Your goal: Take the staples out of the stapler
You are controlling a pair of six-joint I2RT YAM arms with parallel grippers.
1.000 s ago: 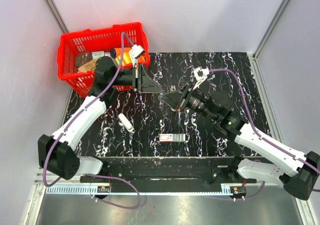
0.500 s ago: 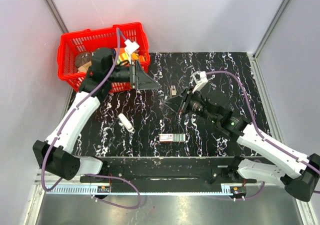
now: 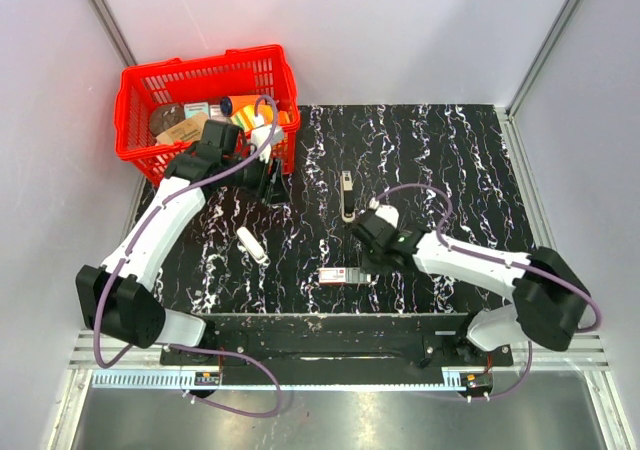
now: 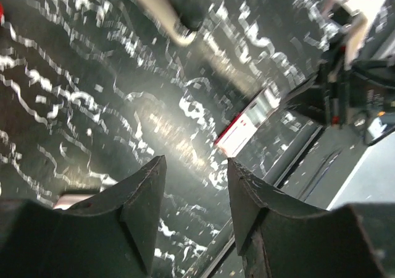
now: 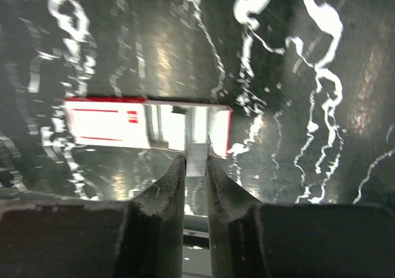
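Two end effectors at work. Right end effector [image 5: 195, 162] narrow, nipping thin silvery strip [image 5: 197, 153] directly over pinkish-red box [image 3: 345, 275] on counter [image 3: 450, 160]. Stapler [image 3: 346, 192] lies on counter beyond box's far side, apart from it, untouched. Left end effector [image 4: 194, 167] wide, holding nothing, well off to box's far left.

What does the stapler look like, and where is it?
The stapler is a slim black bar, plastic-looking, with a pale silvery part at one end. It lies flat on the black marbled table, near the middle, its length pointing away from the arms. Nothing touches it but the table.
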